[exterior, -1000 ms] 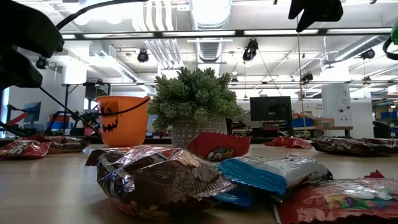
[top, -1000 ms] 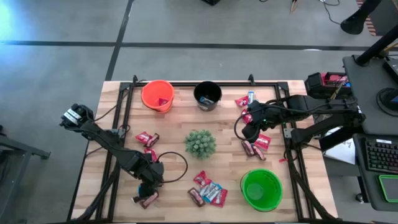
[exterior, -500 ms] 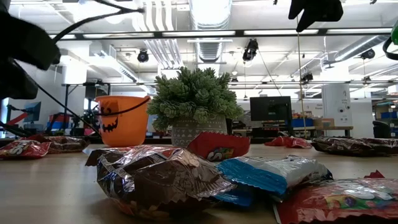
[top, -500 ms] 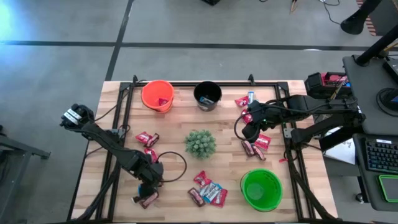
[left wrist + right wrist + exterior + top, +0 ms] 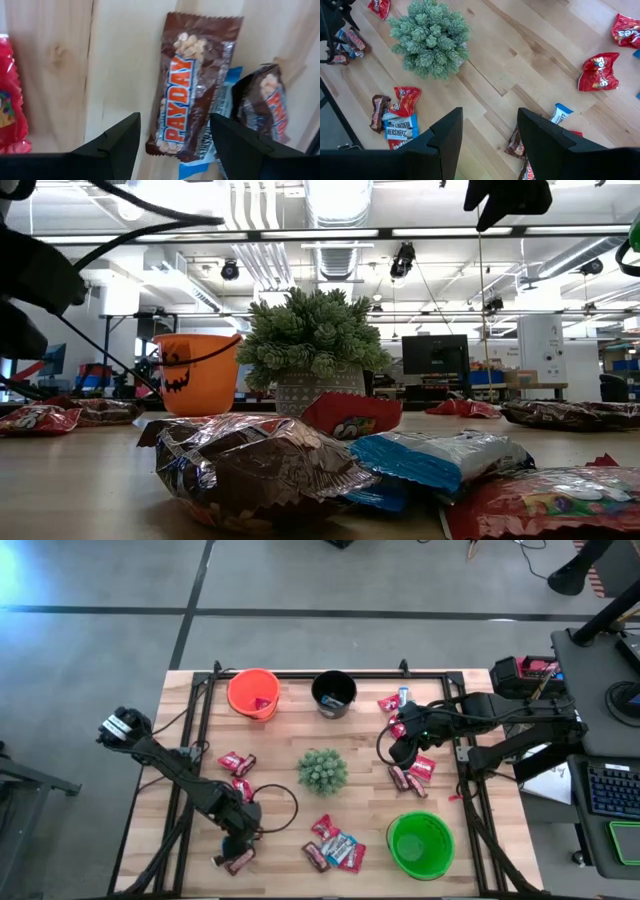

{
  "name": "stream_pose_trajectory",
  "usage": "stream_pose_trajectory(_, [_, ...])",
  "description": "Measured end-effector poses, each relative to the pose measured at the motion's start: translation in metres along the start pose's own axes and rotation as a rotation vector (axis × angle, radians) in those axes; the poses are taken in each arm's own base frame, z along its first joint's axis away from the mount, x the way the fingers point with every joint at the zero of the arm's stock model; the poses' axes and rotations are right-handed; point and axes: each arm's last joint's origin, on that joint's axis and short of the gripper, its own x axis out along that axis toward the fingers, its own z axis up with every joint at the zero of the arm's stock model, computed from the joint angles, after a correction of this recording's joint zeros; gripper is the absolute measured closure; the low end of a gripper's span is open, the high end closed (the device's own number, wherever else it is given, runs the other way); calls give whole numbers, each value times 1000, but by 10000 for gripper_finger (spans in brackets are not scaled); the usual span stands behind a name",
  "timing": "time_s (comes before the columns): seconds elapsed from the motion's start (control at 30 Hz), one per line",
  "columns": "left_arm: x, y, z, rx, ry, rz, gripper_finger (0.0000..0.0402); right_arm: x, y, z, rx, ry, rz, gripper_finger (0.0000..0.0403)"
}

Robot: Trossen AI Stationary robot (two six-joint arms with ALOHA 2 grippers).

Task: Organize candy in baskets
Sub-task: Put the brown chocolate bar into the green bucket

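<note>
L claw spread over brown candy bar.
My R claw hung spread near plant, w/ nothing pinched; both above the counter.

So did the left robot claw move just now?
Yes, a little. In the high view the left gripper has crept down toward the brown candy at the table's near edge, farther from the plant. Its fingers are open.

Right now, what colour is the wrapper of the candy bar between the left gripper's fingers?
Dark brown candy bar, with orange-red and blue lettering; the left wrist view shows it best.
</note>
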Motion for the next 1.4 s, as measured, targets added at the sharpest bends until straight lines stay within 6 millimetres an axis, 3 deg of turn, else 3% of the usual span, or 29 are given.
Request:
stream_pose_trajectory(0.3, [7,7,-4,-28,15,19,204,0,0,0,0,0,0,222])
stream_pose_trajectory(0.7, [10,10,-6,-55,8,11,386,0,0,0,-1,0,0,222])
stream_pose_trajectory(1.07, [-1,-2,1,-48,-15,-16,399,0,0,0,-17,-1,0,223])
stream_pose_trajectory(1.4, [-42,-14,7,-34,-55,129,401,0,1,1,-30,-6,5,222])
